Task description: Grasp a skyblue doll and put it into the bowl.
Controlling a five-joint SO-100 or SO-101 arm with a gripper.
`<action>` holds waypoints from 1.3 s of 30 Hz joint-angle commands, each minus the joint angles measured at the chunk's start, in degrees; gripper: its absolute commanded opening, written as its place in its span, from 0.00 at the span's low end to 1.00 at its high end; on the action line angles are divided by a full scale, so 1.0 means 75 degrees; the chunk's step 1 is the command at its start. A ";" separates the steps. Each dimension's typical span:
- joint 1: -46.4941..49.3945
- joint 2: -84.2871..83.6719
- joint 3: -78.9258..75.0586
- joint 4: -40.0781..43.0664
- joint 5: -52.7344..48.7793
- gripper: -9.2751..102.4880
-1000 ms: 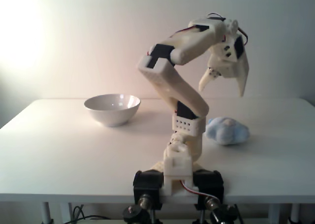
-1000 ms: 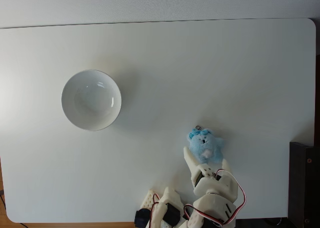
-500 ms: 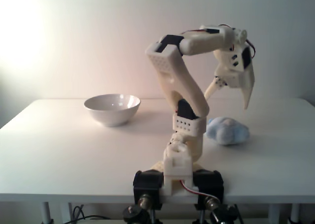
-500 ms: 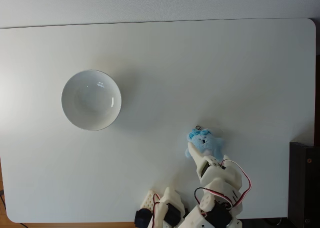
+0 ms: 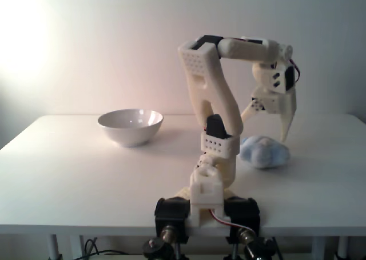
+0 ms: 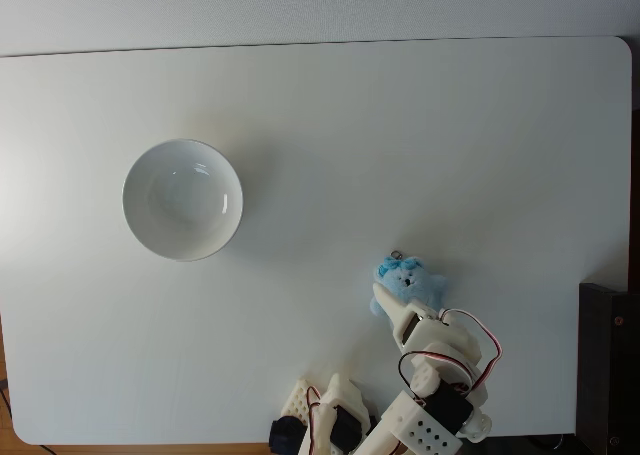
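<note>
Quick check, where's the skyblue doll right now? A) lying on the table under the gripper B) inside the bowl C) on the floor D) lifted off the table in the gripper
A: the skyblue doll lies on the table, with the open gripper poised above it; the bowl holds nothing.

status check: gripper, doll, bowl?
Gripper open, hanging above the skyblue doll, not touching. Doll on the table, not grasped. Bowl empty, off to the left in both fixed views. Nothing between doll and bowl.
</note>
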 commanded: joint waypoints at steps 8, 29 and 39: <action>0.0035 -0.0516 -0.0281 -0.0105 -0.0012 0.57; 0.0410 -0.1945 -0.0223 -0.1418 -0.0012 0.57; 0.0305 -0.2203 -0.0176 -0.1418 -0.0012 0.57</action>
